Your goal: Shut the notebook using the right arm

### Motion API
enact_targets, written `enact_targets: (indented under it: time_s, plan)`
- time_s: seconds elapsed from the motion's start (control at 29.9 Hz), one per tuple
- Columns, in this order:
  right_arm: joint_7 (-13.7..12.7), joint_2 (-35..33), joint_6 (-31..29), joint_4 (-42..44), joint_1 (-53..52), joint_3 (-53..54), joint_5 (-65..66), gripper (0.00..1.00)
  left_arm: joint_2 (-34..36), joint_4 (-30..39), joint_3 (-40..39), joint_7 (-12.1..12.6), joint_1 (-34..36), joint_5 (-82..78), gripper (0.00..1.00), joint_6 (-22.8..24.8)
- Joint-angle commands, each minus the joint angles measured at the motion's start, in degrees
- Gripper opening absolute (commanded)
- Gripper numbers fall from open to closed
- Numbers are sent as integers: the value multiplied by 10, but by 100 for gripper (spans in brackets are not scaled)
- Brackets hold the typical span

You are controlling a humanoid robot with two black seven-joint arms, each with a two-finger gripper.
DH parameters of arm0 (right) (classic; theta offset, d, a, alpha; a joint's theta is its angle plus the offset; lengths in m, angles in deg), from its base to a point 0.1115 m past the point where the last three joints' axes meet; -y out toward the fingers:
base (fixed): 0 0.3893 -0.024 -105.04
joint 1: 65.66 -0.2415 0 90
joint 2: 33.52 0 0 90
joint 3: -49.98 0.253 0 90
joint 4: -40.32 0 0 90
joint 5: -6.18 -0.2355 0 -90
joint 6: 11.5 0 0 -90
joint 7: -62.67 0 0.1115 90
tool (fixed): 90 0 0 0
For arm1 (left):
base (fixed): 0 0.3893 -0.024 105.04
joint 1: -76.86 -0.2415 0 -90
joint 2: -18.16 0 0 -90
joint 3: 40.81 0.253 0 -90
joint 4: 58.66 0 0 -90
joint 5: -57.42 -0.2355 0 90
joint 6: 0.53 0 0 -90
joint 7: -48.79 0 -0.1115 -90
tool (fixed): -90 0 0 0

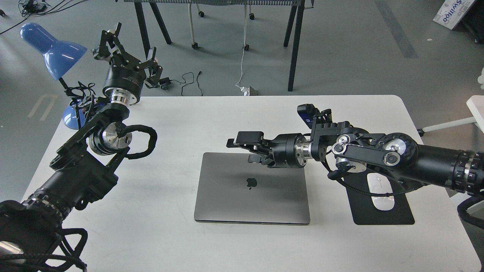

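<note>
Below the right black two-finger gripper (242,145), the slim grey metal notebook (252,187) lies closed, its far edge under the jaws; they stand open.

the right gripper (242,145) jaws stand open; it's side-on and dark. behind it, the right arm (378,151) hides the top of the mouse (382,196) and mouse pad (382,209).
</note>
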Motion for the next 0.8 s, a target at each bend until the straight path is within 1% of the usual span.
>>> enact_targets:
  time_s: [0.0, 0.1, 0.23, 0.3, 0.4, 0.6, 0.77]
  plan:
    - [0, -5, 22, 29, 7, 106, -2, 100, 0, 0, 0, 0, 0, 0, 100, 0]
    - [0, 0, 49, 76, 28, 205, -4, 100, 0, 0, 0, 0, 0, 0, 100, 0]
    - [0, 8, 59, 137, 52, 337, -6, 100, 0, 0, 0, 0, 0, 0, 100, 0]
    - [0, 23, 62, 162, 60, 392, -19, 100, 0, 0, 0, 0, 0, 0, 100, 0]
    - [0, 28, 62, 178, 64, 438, -60, 100, 0, 0, 0, 0, 0, 0, 100, 0]
    - [3, 25, 62, 174, 94, 475, -178, 100, 0, 0, 0, 0, 0, 0, 100, 0]
    - [4, 24, 59, 155, 135, 535, -204, 100, 0, 0, 0, 0, 0, 0, 100, 0]
